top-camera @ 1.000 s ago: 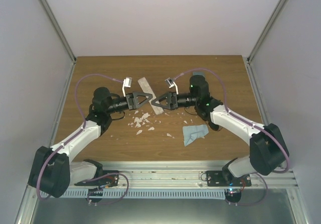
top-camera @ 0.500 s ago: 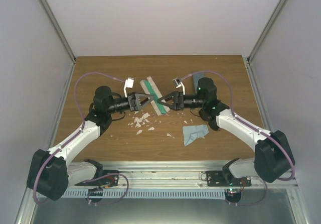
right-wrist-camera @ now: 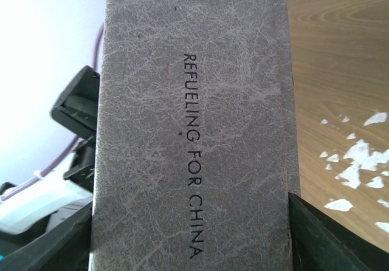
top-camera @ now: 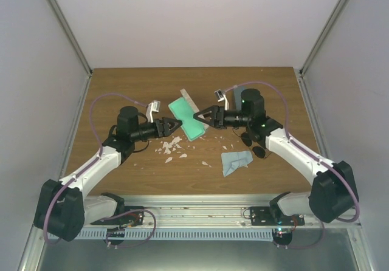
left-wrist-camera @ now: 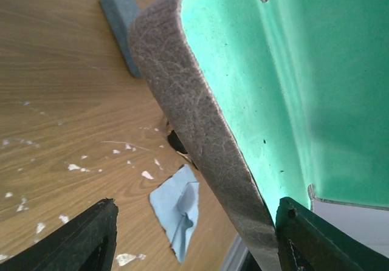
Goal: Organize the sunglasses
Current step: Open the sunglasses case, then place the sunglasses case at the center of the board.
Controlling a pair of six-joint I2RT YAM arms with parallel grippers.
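Open grey case (top-camera: 187, 112) pinched in right claw (top-camera: 198, 117); left claw (top-camera: 177, 124) wide astride its wall
Risk: if left closes off-centre, seemingly one finger touching, it could twist the case free onto worktop (top-camera: 121, 89)

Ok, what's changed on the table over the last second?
The grey case has been opened. It lay shut between both hands, and now its green lining shows. The right hand, clamped on one half, drew back to the right. The left hand moved down a little, fingers loosely astride the other half's rim. The blue cloth and the white flakes have not moved.
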